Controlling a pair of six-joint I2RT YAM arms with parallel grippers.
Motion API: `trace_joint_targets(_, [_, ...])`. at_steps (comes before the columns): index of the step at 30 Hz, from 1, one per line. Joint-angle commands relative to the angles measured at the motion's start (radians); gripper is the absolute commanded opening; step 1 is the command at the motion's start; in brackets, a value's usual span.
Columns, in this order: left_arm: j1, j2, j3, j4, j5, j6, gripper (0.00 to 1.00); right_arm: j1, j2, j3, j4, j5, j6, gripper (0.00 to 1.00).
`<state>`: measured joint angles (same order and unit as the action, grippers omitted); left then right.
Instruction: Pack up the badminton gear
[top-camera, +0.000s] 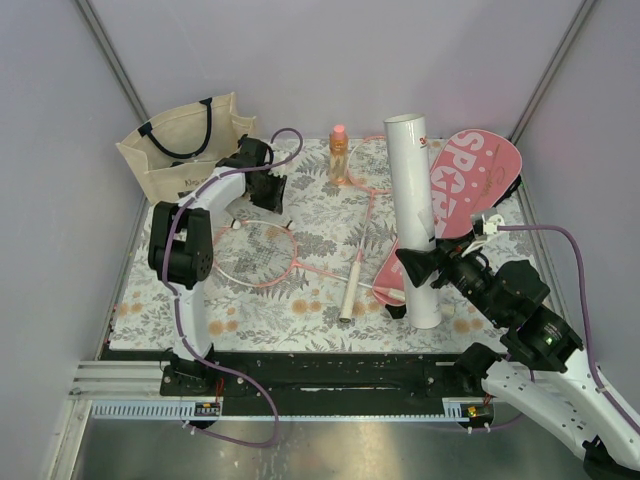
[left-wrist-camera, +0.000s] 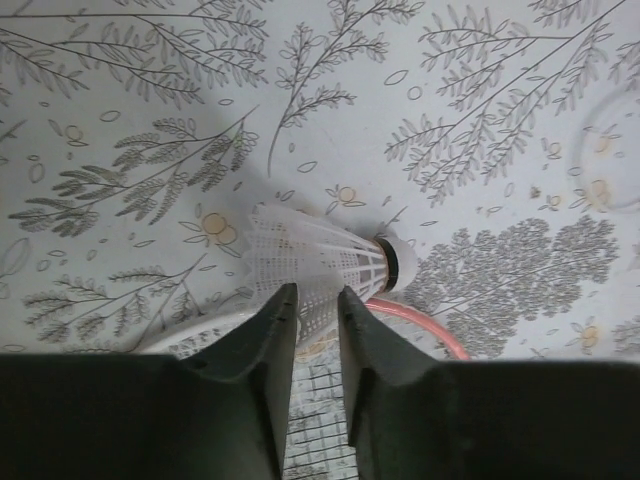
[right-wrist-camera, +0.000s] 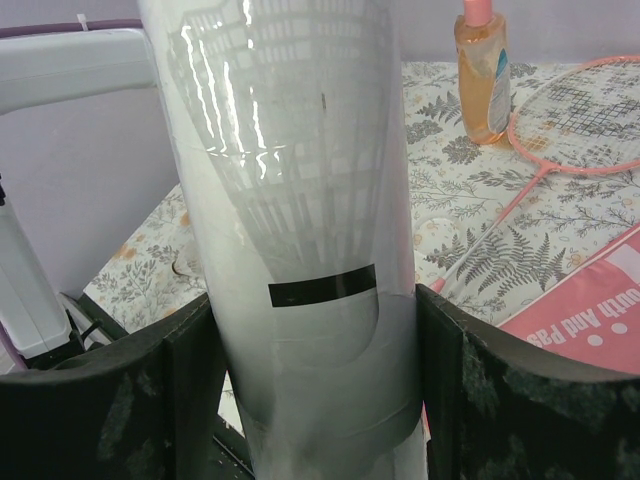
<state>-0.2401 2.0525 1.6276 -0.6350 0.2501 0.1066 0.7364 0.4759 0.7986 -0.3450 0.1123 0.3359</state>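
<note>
My right gripper (top-camera: 420, 265) is shut on the long white tube (top-camera: 415, 215) and holds it nearly upright near its lower end; the tube fills the right wrist view (right-wrist-camera: 300, 250). My left gripper (top-camera: 265, 190) is at the back left, its fingers nearly together on the skirt of a white shuttlecock (left-wrist-camera: 320, 255) lying at the rim of a pink racket (left-wrist-camera: 425, 322). That racket's head (top-camera: 255, 255) lies left of centre. The second racket's white handle (top-camera: 348, 295) lies mid-table, and its head shows in the right wrist view (right-wrist-camera: 580, 115). The pink "SPORT" cover (top-camera: 470, 180) lies at the right.
A beige tote bag with black straps (top-camera: 185, 145) stands at the back left. An orange bottle with a pink cap (top-camera: 339, 152) stands at the back centre and also shows in the right wrist view (right-wrist-camera: 482, 75). A floral cloth (top-camera: 290, 310) covers the table.
</note>
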Motion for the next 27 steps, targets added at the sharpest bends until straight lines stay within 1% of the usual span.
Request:
trace_joint_targets(1, [0.007,-0.052,0.038,0.015,0.106,-0.022,0.20,-0.003,0.003,0.044,0.052,-0.005,-0.012,0.51])
trace_joint_targets(3, [0.007,-0.084,0.038,0.015,0.135,-0.050,0.08,-0.003,0.010,0.036,0.058,-0.005,-0.024,0.51])
trace_joint_targets(5, [0.007,-0.123,0.043,0.015,0.161,-0.085,0.00,-0.003,0.027,0.027,0.064,-0.008,-0.050,0.51])
trace_joint_targets(8, [0.007,-0.195,0.044,0.017,0.195,-0.152,0.00,-0.005,0.055,0.013,0.058,0.000,-0.095,0.52])
trace_joint_targets(11, [0.007,-0.294,0.041,0.020,0.206,-0.214,0.00,-0.003,0.047,-0.053,0.122,-0.031,-0.147,0.52])
trace_joint_targets(16, [0.005,-0.454,0.037,-0.012,0.224,-0.294,0.00,-0.005,0.009,-0.157,0.215,-0.192,-0.293,0.53])
trace_joint_targets(22, [0.005,-0.667,0.074,-0.075,0.256,-0.321,0.00,-0.003,0.027,-0.188,0.167,-0.325,-0.529,0.53])
trace_joint_targets(27, [0.005,-0.839,0.063,-0.107,0.313,-0.344,0.00,-0.005,0.062,-0.174,0.141,-0.362,-0.626,0.53])
